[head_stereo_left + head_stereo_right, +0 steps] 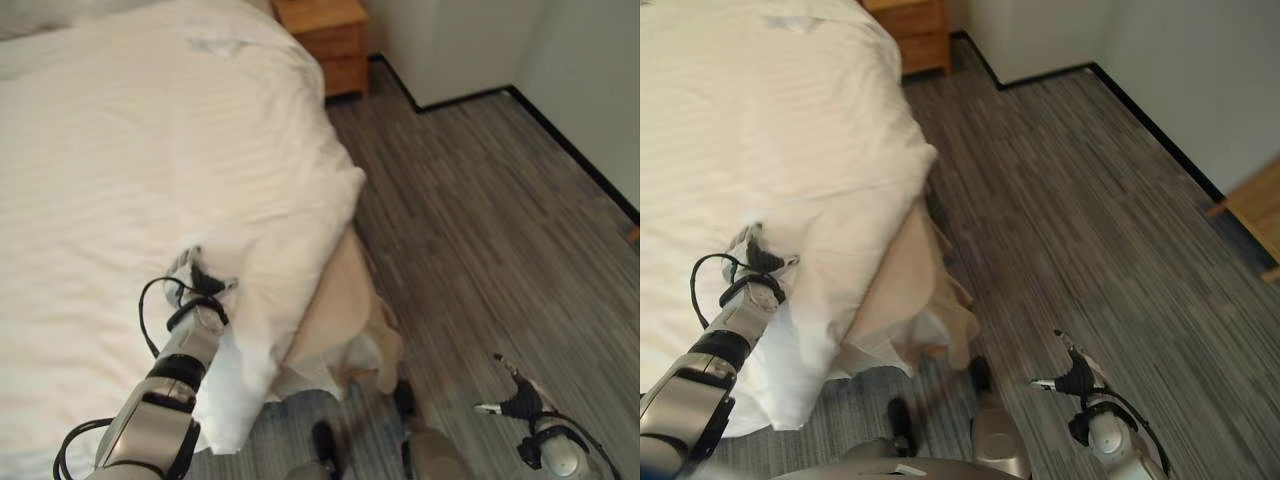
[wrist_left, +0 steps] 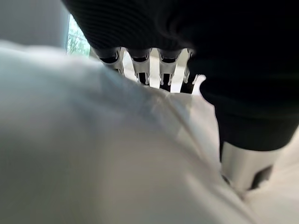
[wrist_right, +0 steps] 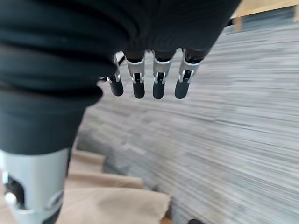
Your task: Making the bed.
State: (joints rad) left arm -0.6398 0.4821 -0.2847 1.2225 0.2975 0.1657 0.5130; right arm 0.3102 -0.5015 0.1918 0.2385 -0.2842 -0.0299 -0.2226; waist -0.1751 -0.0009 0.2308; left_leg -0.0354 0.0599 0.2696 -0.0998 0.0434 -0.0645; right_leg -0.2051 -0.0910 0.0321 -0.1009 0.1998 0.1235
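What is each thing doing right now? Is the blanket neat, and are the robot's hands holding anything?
White duvet: spread over the bed, bunched and hanging off at the near corner.
Beige bed skirt: uncovered at the corner, rumpled down to the floor.
Left hand: on the bunched duvet, fingertips sunk in the cloth, grip unclear.
Right hand: over the floor, fingers straight, holding nothing.
Wooden nightstand: by the bed, drawers closed.

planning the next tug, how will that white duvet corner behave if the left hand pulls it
Probably floppy: the white duvet sags in soft folds over the bed's corner. Likely light but bulky, since it puffs around the left hand. It may slide off the beige bed skirt easily.
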